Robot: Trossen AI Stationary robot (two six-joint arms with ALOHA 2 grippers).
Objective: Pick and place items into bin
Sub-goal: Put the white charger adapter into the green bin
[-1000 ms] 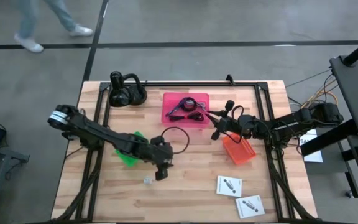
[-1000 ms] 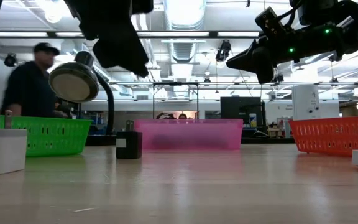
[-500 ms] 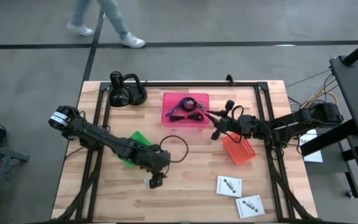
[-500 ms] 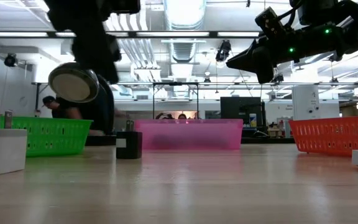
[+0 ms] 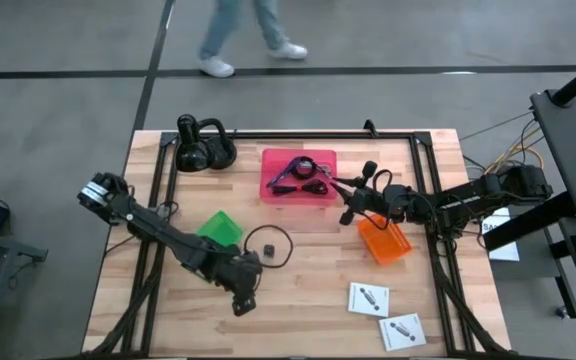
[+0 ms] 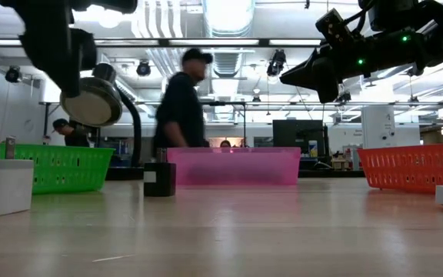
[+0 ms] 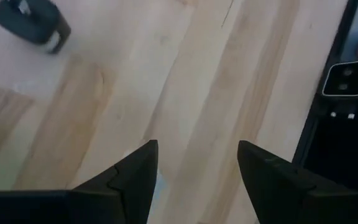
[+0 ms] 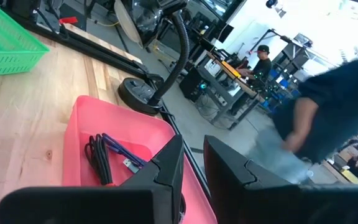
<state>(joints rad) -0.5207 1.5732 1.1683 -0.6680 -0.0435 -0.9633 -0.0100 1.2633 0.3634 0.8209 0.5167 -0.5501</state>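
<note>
My left gripper [image 5: 243, 302] [image 7: 197, 177] hangs open over bare wood near the table's near edge, tilted down. A pale bit [image 7: 157, 183] shows beside one finger. In the low view a small white block [image 6: 2, 187] stands on the wood. The dark cube [image 5: 266, 250] [image 7: 30, 25] shows through my left arm's black cable loop [image 5: 286, 250]. The pink bin [image 5: 298, 175] holds black and purple cables [image 8: 107, 155]. Two white packets [image 5: 368, 298] [image 5: 403, 330] lie flat at the near right. My right gripper [image 5: 353, 203] [image 8: 192, 165] waits shut, level, between the pink and orange bins.
A green bin [image 5: 220, 228] sits left of centre, an orange bin [image 5: 383, 240] right of centre. A black desk lamp [image 5: 203, 150] stands at the far left corner. A person walks past beyond the far edge [image 6: 181, 100]. Bare wood lies along the near edge.
My left arm has swung toward the table's near edge and a little left, uncovering the green bin; its gripper has turned as it went. The arm's black cable loop now hangs closer to the near edge than before.
</note>
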